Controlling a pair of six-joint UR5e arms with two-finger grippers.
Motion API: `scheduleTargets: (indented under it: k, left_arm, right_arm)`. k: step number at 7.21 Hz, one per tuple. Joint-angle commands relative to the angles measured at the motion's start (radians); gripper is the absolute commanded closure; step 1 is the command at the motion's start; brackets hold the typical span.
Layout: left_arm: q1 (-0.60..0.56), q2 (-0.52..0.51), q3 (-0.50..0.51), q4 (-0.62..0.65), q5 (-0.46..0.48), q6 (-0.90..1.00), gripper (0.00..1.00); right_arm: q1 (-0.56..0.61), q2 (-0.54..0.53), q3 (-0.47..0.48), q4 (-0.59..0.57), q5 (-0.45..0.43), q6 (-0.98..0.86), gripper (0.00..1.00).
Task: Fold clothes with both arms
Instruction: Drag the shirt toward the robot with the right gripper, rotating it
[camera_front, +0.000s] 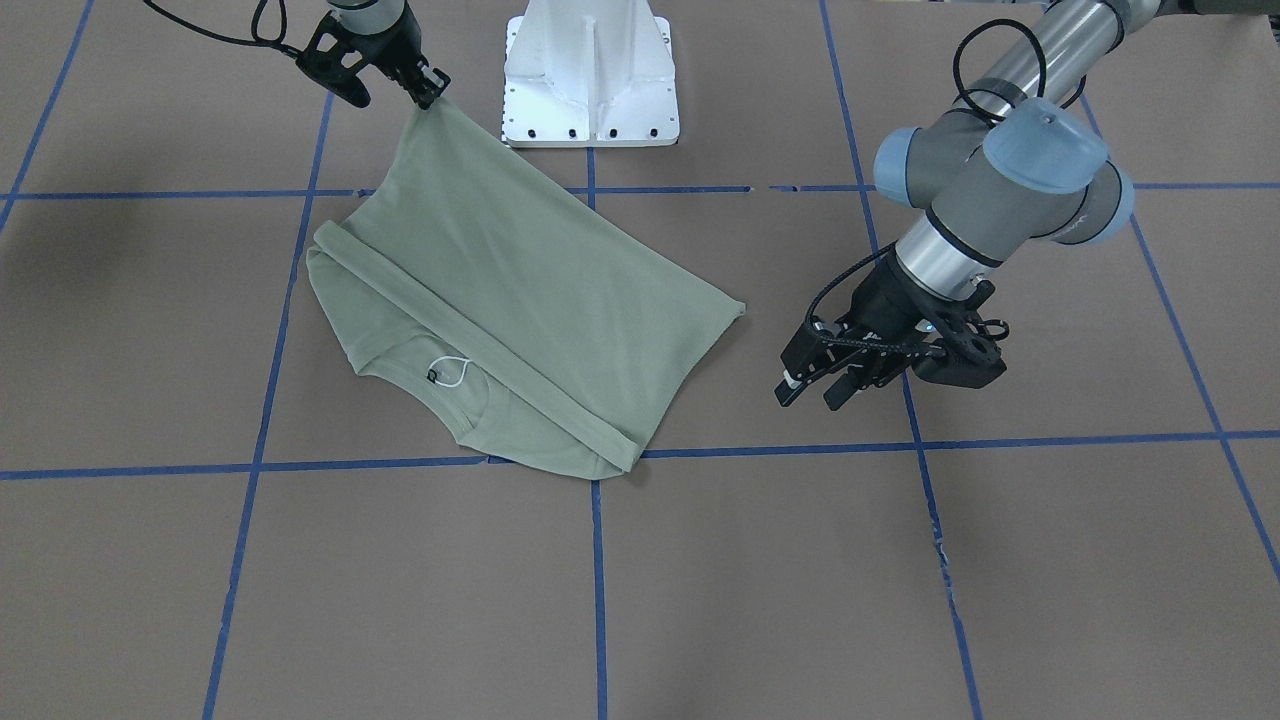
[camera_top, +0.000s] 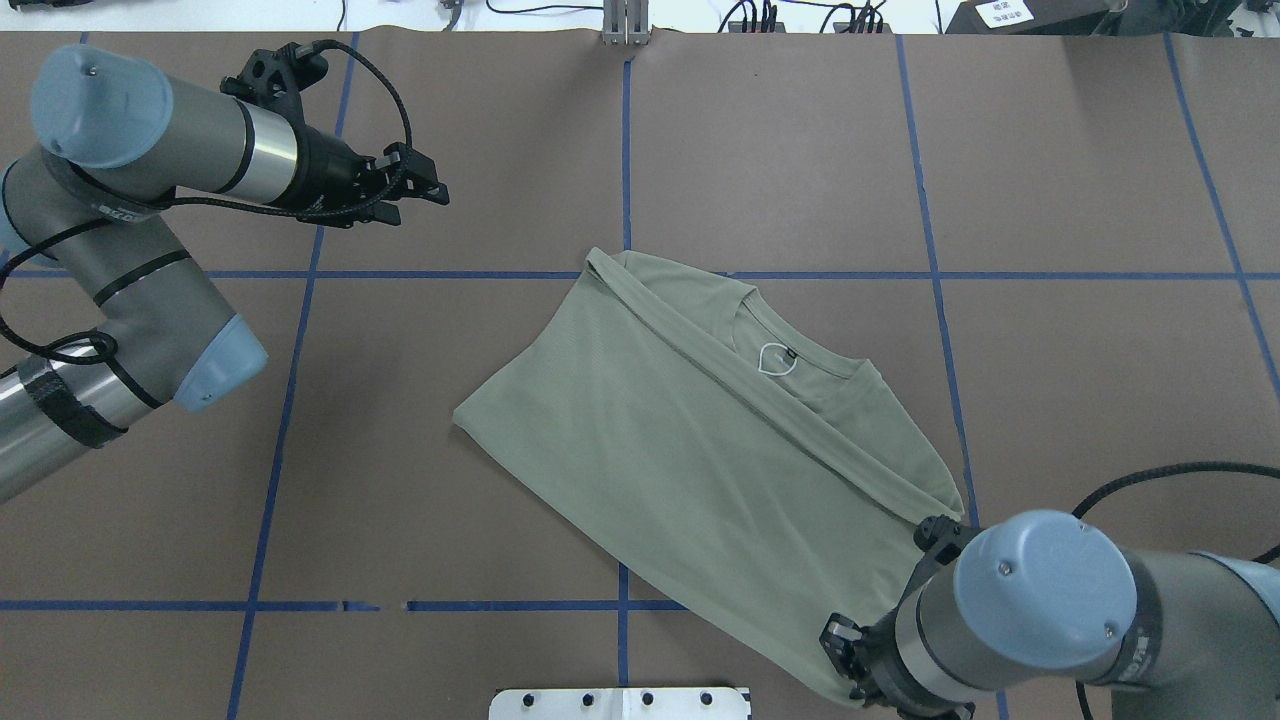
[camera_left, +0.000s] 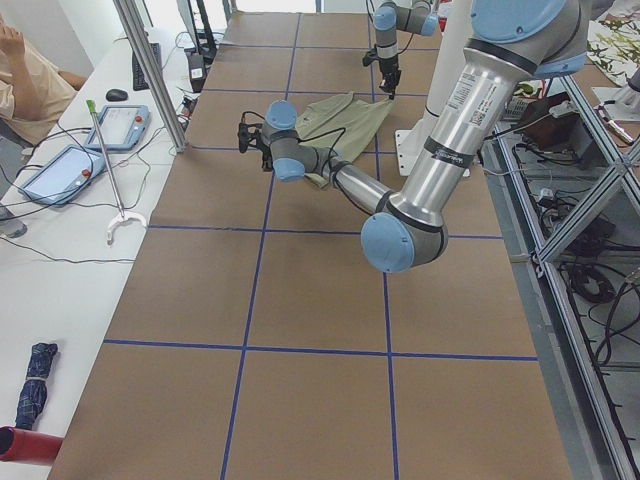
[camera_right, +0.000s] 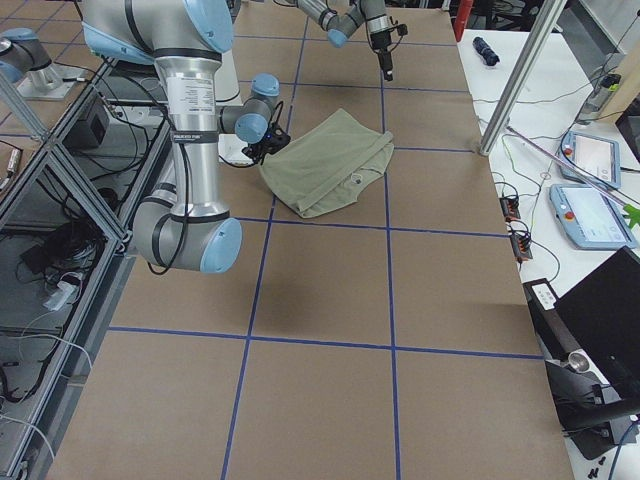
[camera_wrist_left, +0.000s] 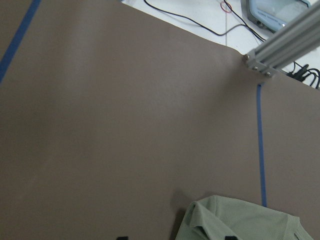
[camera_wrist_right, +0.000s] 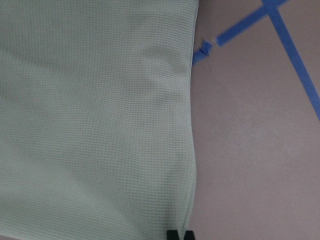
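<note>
The sage-green shirt (camera_front: 520, 290) (camera_top: 680, 440) lies folded on the brown table, its collar and white-stringed label (camera_front: 450, 372) facing away from the robot. My right gripper (camera_front: 432, 95) (camera_wrist_right: 180, 234) is shut on a hem corner near the pedestal and holds that corner lifted off the table. In the overhead view my right wrist hides those fingers. My left gripper (camera_front: 812, 392) (camera_top: 435, 190) hovers open and empty to the robot's left of the shirt (camera_wrist_left: 240, 222), apart from the cloth.
The white pedestal base (camera_front: 590, 80) (camera_top: 620, 703) stands beside the lifted corner. Blue tape lines (camera_front: 597, 560) grid the brown table. An aluminium post (camera_wrist_left: 280, 40) rises at the far edge. A side bench with tablets (camera_left: 65, 165) and a seated person (camera_left: 25, 75) lies beyond it.
</note>
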Motion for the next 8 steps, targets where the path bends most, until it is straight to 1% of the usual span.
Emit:
scheduleTargets:
  k: [1,2,3,4,5,6,7,8]
  left_arm:
    - [0.008,0.011,-0.049,0.001,-0.054,-0.118,0.28]
    - [0.011,0.011,-0.057,0.001,-0.054,-0.162,0.28]
    - [0.023,0.011,-0.063,0.003,-0.052,-0.184,0.28]
    - [0.049,0.014,-0.063,0.003,-0.049,-0.219,0.27]
    - [0.092,0.034,-0.066,0.003,-0.043,-0.286,0.26]
    - [0.142,0.036,-0.069,0.004,-0.036,-0.38,0.24]
    - [0.225,0.046,-0.068,0.015,0.018,-0.455,0.23]
    - [0.265,0.053,-0.071,0.06,0.058,-0.462,0.23]
  right_arm:
    - [-0.117,-0.024,0.01,-0.031,-0.009,0.044,0.0]
    - [-0.129,-0.04,0.01,-0.031,-0.021,0.056,0.0]
    - [-0.111,-0.039,0.013,-0.031,-0.024,0.061,0.0]
    - [-0.047,-0.033,0.021,-0.031,-0.024,0.061,0.0]
    - [0.045,0.004,0.027,-0.031,-0.024,0.061,0.0]
    - [0.172,0.074,0.024,-0.031,-0.018,0.055,0.0]
    - [0.255,0.096,0.016,-0.031,-0.013,0.041,0.0]
    - [0.33,0.101,0.013,-0.029,-0.012,-0.03,0.0]
